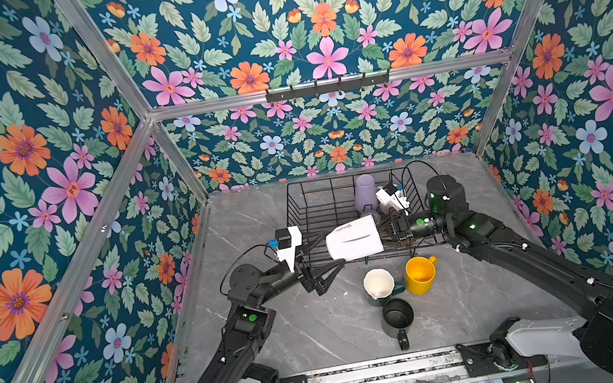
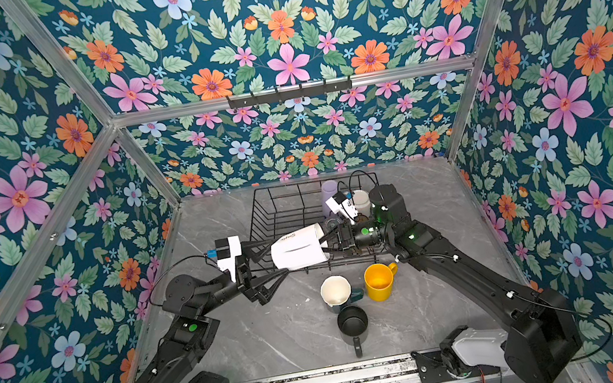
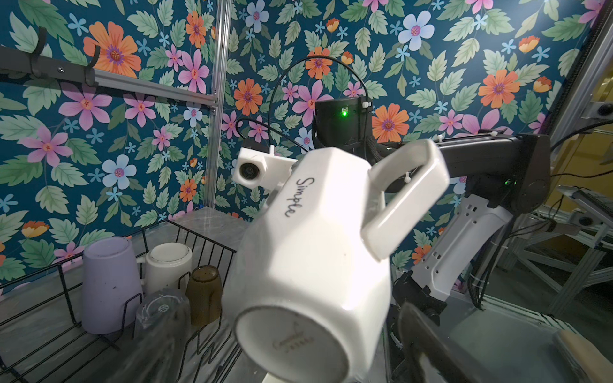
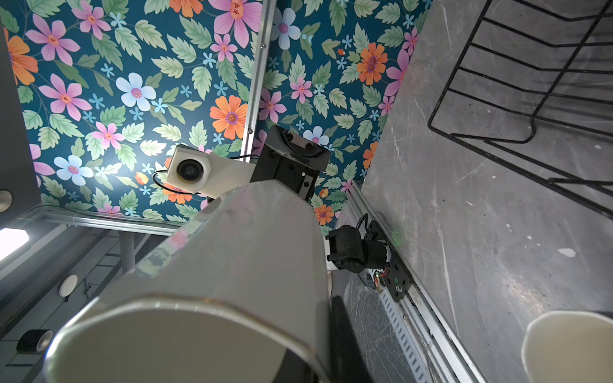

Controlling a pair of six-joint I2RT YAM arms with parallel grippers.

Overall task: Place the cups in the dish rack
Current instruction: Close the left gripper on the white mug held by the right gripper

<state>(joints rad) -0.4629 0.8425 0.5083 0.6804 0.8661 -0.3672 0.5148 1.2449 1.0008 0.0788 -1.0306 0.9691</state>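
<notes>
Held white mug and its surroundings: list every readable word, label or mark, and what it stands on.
"Simple": black script on the side of the held white mug.
Stamp on that mug's base: too blurred to read.
Embossed mark on the clear glass: too small to read.
Nothing else legible.

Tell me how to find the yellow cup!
Look for the black wire dish rack at the back of the grey marble table. Three mugs stand upright in a cluster on the table just in front of it. The yellow mug is the rightmost and the only bright one, next to a dark green mug with a cream inside and a black mug.
</notes>
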